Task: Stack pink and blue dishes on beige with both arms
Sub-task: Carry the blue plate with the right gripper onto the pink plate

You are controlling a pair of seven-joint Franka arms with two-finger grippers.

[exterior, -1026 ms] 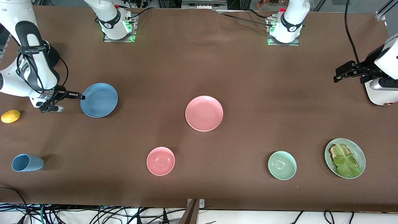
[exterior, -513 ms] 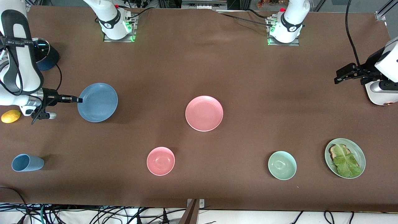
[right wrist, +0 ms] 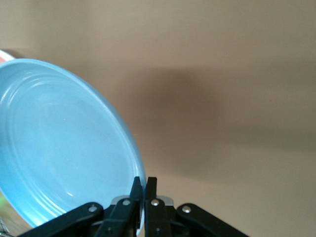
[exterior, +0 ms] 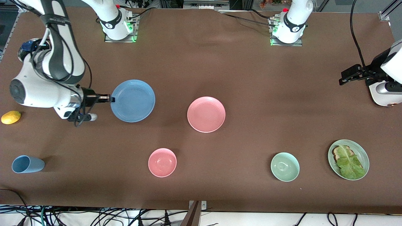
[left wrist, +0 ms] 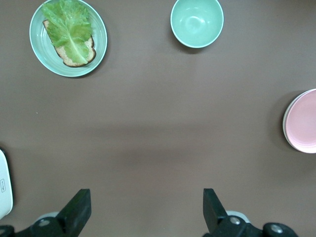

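Right claw (exterior: 110,99) gripping raised blue plate (exterior: 133,100)

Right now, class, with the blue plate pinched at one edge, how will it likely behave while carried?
The blue plate looks rigid, so it probably won't sag. Held only at its rim by the right gripper, it may tilt or slip. Its glossy surface probably doesn't help grip.

Three plates: blue (exterior: 133,100), pink (exterior: 206,114), green (exterior: 348,159). Two bowls: pink (exterior: 162,162), green (exterior: 285,166). One cup (exterior: 27,164), one lemon (exterior: 11,117).
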